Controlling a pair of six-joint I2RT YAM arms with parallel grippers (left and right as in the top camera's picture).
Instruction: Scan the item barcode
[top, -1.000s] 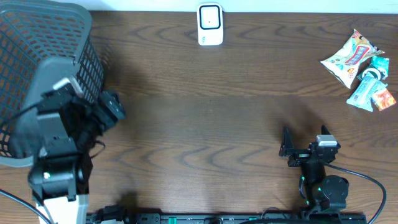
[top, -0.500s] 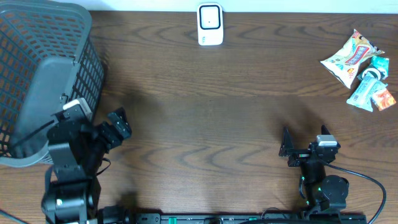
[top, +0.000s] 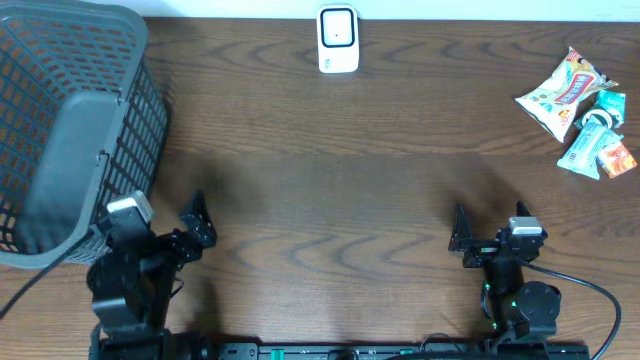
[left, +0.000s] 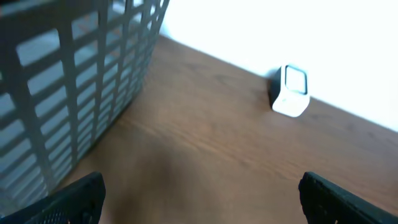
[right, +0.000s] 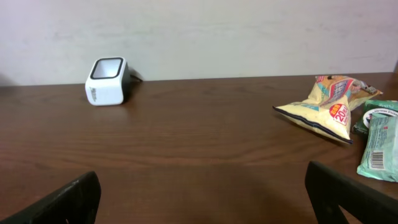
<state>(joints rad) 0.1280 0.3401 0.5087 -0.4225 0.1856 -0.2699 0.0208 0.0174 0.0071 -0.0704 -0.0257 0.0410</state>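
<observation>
The white barcode scanner stands at the table's far edge, its window facing the arms; it also shows in the left wrist view and the right wrist view. The items lie in a small pile at the far right: a yellow snack bag and teal packets. My left gripper is open and empty at the near left, beside the basket. At the near right, my right gripper is also open and empty, well short of the items.
A large grey mesh basket fills the left side of the table, close to my left arm. Bare brown wood stretches between the arms and the scanner.
My left arm has drawn back from the basket toward the table's near edge and come lower, gripper still open. The right arm and the items have not moved.
</observation>
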